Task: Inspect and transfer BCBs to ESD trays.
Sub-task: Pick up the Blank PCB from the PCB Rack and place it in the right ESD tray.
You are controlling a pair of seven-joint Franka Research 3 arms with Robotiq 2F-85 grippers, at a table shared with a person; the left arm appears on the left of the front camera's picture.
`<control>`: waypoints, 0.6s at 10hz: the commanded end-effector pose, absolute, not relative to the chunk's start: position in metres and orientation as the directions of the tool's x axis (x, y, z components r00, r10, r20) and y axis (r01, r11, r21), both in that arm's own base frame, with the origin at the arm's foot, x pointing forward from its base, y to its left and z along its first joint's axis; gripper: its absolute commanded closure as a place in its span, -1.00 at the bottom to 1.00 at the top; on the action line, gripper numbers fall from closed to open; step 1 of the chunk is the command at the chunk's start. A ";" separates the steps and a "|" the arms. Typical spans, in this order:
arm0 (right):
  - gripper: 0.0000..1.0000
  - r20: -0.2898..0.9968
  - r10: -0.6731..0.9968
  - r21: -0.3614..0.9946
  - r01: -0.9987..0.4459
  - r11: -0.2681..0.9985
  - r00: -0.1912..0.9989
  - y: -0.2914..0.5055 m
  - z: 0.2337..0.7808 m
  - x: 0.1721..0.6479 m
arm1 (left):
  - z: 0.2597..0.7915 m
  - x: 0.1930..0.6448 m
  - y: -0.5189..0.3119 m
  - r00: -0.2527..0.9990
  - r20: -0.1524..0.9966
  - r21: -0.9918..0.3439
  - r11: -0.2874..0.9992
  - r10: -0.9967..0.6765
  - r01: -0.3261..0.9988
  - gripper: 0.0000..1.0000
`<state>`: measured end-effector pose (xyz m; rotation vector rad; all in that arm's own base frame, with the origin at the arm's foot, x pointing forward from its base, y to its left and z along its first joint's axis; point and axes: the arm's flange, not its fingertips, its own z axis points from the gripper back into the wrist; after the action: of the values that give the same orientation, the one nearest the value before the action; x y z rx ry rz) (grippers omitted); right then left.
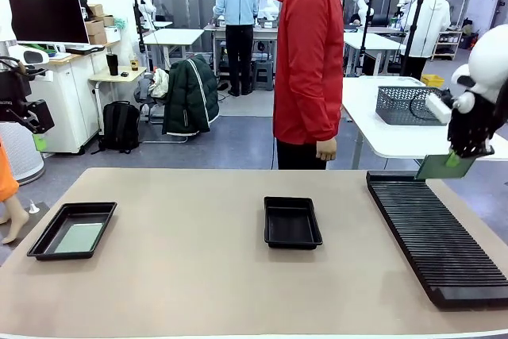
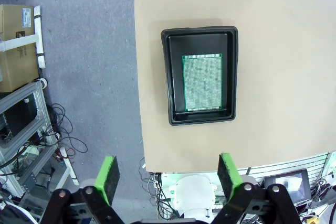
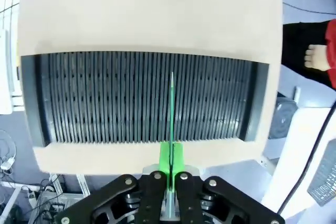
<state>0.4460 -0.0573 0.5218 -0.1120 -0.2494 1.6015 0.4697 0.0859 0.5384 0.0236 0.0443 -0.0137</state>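
Right pincer (image 1: 455,158) is clamped shut on a BCB (image 1: 441,167). In its wrist view we see that board edge-on, pinched between the green pads (image 3: 165,157) and sticking straight out past the fingertips. Beyond the board lies the black slotted rack (image 3: 105,98), its slots running the same way as the board's edge, which sits near the rack's middle. From the front the board seems to hang just clear of the rack's far end, but we can't tell for sure.

Left pincer (image 2: 166,174) is spread wide, gripping nothing. Straight ahead of its fingers (image 2: 109,174), well apart from them, an ESD tray (image 2: 167,77) sits on the tan table (image 2: 273,103). A second BCB (image 2: 202,82) lies flat on the tray floor, toward the end nearer the pincer.

The other ESD tray (image 1: 292,201) sits mid-table, between the two pincers and well apart from both. Past it a person (image 1: 308,53) in a red jacket stands at the far edge, one hand (image 1: 326,149) hanging down.
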 end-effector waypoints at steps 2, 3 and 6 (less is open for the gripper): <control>1.00 0.066 0.995 -0.215 -0.975 -0.062 -0.078 -0.072 0.576 0.446 | 0.538 0.470 0.087 0.999 -0.041 0.024 1.000 -0.012 0.013 -1.00; 1.00 0.072 0.993 -0.208 -0.975 -0.073 -0.089 -0.077 0.591 0.443 | 0.538 0.470 0.087 0.999 -0.041 0.024 1.000 -0.012 0.013 -1.00; 1.00 0.076 0.994 -0.192 -0.979 -0.064 -0.080 -0.088 0.624 0.437 | 0.538 0.470 0.087 0.999 -0.041 0.024 1.000 -0.012 0.013 -1.00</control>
<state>0.4351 -0.0832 0.6201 -0.0911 -0.2439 1.6252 0.4697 0.0859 0.5384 0.0236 0.0443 -0.0137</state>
